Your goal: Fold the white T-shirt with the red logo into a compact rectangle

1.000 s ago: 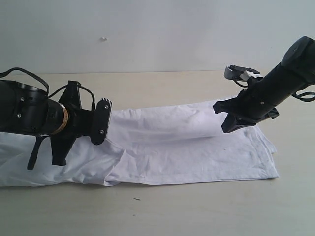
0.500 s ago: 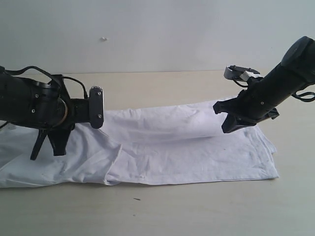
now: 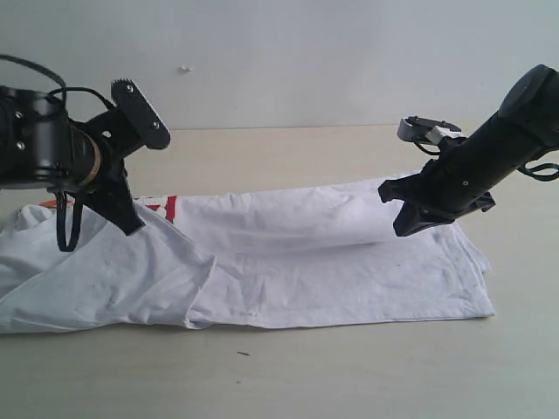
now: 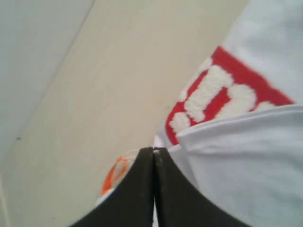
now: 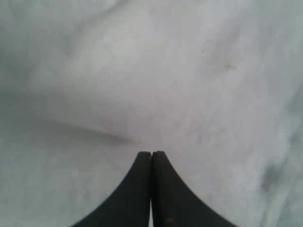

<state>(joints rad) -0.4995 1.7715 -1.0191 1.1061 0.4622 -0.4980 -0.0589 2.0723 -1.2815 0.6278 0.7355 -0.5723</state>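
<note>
Both grippers are closed tight. The left gripper has its two black jaws pressed flat together with no gap at the tips, and no cloth shows between them. In its wrist view the tips sit in front of the edge of the white T-shirt, just beside a small orange neck tag; whether they touch the fabric cannot be told. The right gripper also has its jaws meeting edge to edge. Its tips point down at plain white cloth, and in the exterior view they reach the end of a raised ridge of fabric on the right half of the shirt. Whether a pinch of cloth is held there cannot be made out.

The shirt lies stretched across the beige table as a long band, with one layer lapped over another left of the middle. Only a small piece of the red logo shows in the exterior view, at the shirt's far edge just beside the left arm. The left wrist view shows puffy white letters on red, with the rest covered by a fold of white cloth, too little to read. The shirt's left end is cut off by the picture's edge and partly hidden behind the left arm. The right wrist view gives only soft-focus cloth.
</note>
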